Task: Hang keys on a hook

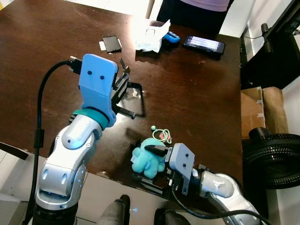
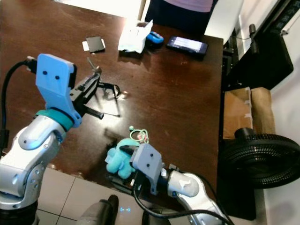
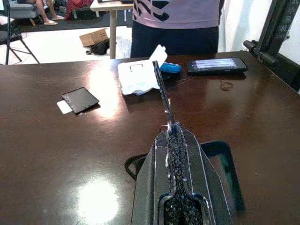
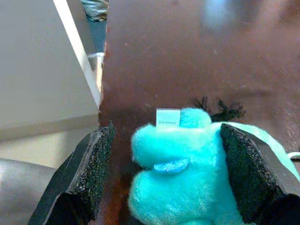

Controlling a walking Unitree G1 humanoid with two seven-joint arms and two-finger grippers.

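1. The keys are not hung yet: the turquoise plush keychain [image 1: 149, 161] lies on the dark counter [image 1: 197, 103] near its front edge, with its ring and small charm [image 1: 161, 135] just beside it.
2. The right gripper [image 4: 164, 173] is down at that front edge, its jaws wide open on either side of the plush; the pads look close to it, but contact is unclear.
3. The left gripper [image 3: 169, 140] hovers over the middle of the counter, jaws pressed together on a thin black wire hook [image 1: 133, 101].
4. Judged from this, gripping the plush, lifting it and threading the ring over the hook all remain.
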